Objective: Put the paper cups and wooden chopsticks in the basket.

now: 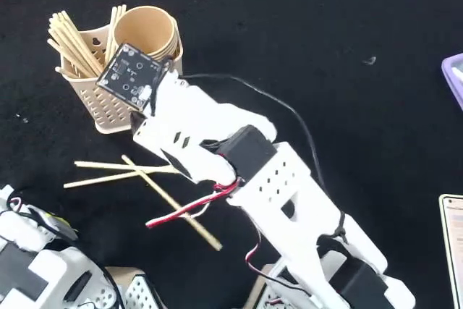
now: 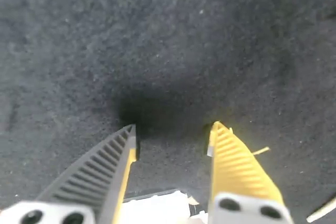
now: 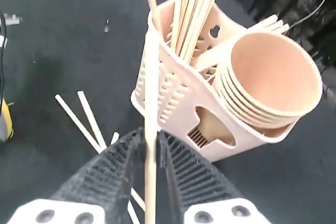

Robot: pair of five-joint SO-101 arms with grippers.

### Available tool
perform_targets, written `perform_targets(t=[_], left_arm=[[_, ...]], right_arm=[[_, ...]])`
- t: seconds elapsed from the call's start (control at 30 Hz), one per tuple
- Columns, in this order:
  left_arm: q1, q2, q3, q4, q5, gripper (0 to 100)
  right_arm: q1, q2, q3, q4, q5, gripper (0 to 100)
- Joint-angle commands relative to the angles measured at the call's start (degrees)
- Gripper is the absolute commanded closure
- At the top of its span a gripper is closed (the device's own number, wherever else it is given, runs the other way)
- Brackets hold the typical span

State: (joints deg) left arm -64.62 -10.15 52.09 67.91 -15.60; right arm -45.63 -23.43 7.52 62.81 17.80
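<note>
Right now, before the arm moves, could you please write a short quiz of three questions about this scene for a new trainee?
1. True or false: the right claw is shut on a chopstick.
2. Fill in the number: ___ loose chopsticks lie on the table.
3. Choose one. Where are the paper cups?
A. Stacked inside the basket
B. Lying flat beside it
C. Turned upside down under it

Key: 1 true; 2 three; 3 A.
</note>
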Motion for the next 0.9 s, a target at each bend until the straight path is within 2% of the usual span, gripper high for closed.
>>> perform_targets(t=[0.0,0.2,0.47,0.73,0.87], left_arm=[[1.01,0.53,0.48,-2.20,0.70,78],[1.01,0.53,0.48,-2.20,0.70,78],[0.92,0.53,0.48,-2.20,0.70,78],[0.92,0.53,0.48,-2.20,0.70,78],[0.92,0.53,0.48,-2.20,0.70,78]], right_arm=[[1.05,-2.68,-2.33,2.55,0.26,98.8],[-4.75,-2.59,9.10,2.99,-0.09,98.8],[-5.80,4.79,31.78,-19.25,-0.26,98.5],[-11.96,22.11,26.95,-22.15,-0.26,97.0],[-11.78,26.86,22.20,-18.81,-2.37,82.1]])
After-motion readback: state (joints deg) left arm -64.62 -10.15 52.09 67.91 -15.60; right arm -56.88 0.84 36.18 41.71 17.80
